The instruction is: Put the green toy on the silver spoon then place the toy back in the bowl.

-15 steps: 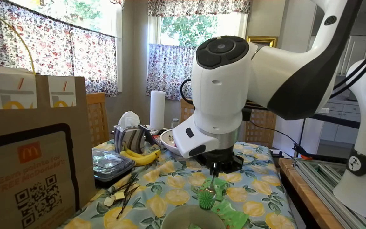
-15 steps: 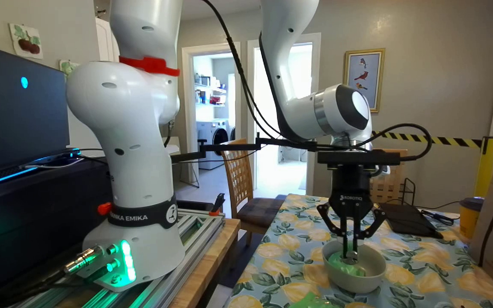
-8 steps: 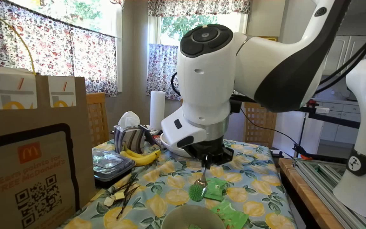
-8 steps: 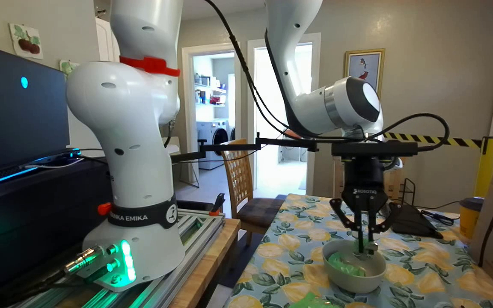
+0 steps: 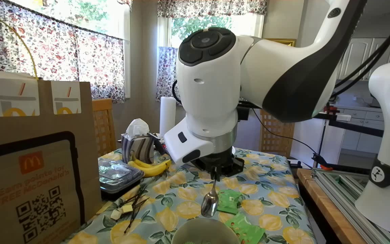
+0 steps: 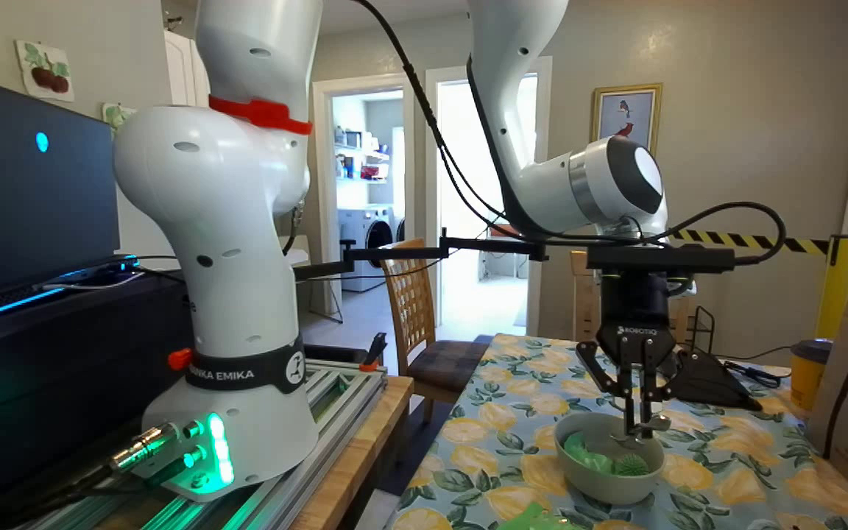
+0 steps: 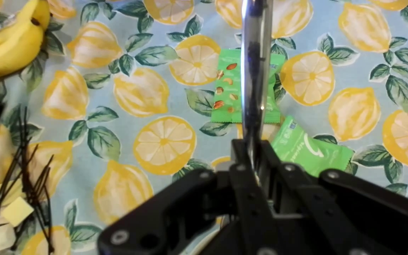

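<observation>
The green toy [image 6: 630,465], a small spiky ball, lies inside the plain pale bowl [image 6: 608,489] beside a flatter green piece [image 6: 584,455]. Just a sliver of green shows at the bottom of that bowl [image 5: 212,226] in an exterior view. My gripper [image 5: 216,174] is shut on the silver spoon [image 5: 210,204], whose bare head tilts downward over the bowl's far rim side. In the wrist view the spoon's shiny metal [image 7: 257,71] runs up from between the fingertips of the gripper [image 7: 252,145]. The toy is hidden in that view.
Green snack packets [image 7: 313,152] lie close to the bowl on the lemon-print cloth. Bananas [image 5: 151,168], a clear-lidded container [image 5: 118,174] and dark thin sticks with pale cubes [image 5: 134,205] stand to one side. A large paper bag [image 5: 36,162] rises near the table's edge.
The green toy was at the spoon's head in the earlier frames and now lies in the bowl. My gripper, with the spoon, has shifted across toward the paper bag's side.
</observation>
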Controlling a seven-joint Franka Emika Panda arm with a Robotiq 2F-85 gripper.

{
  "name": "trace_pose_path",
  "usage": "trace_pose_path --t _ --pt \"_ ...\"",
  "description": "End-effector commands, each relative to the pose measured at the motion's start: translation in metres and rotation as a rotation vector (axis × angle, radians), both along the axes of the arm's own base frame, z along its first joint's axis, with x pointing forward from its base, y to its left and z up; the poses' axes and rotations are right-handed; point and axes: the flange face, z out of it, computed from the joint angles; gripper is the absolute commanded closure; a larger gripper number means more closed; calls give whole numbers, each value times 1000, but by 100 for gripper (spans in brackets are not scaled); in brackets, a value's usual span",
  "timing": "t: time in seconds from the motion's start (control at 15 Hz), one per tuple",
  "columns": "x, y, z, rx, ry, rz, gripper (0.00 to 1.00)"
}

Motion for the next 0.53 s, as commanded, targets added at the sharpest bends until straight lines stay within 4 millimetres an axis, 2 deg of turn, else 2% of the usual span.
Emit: trace_pose_path --t 0.0,0.47 --pt "12 -6 1 21 -41 -44 97" --pt "30 -56 -14 222 -235 -344 97"
